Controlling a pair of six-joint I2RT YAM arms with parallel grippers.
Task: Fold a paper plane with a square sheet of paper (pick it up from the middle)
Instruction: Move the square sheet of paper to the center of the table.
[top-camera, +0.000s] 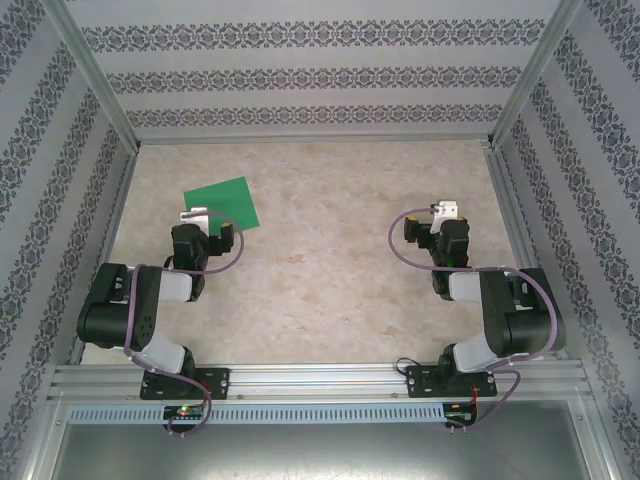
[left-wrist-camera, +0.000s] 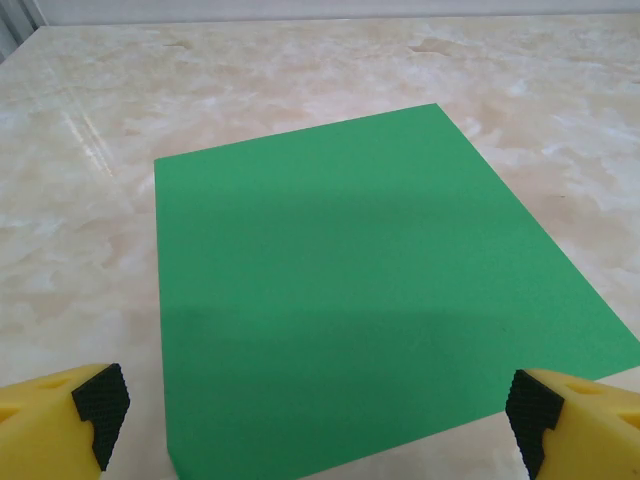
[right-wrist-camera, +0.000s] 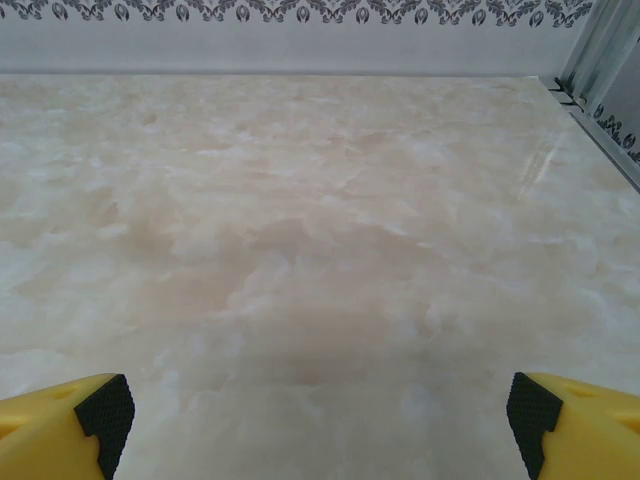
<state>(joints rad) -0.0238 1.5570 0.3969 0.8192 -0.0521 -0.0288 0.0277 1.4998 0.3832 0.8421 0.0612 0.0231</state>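
Note:
The square sheet of paper lies flat and unfolded on the marble table at the left, bright green and plain. In the left wrist view the sheet spreads out just ahead of my left gripper, whose yellow fingers stand wide apart near the sheet's close edge, open and holding nothing. My left gripper sits at the sheet's near left corner in the top view. My right gripper is far off at the right, open over bare table, fingers spread wide.
Patterned walls and metal posts enclose the table on three sides. A metal rail with both arm bases runs along the near edge. Bare marble lies between the two arms.

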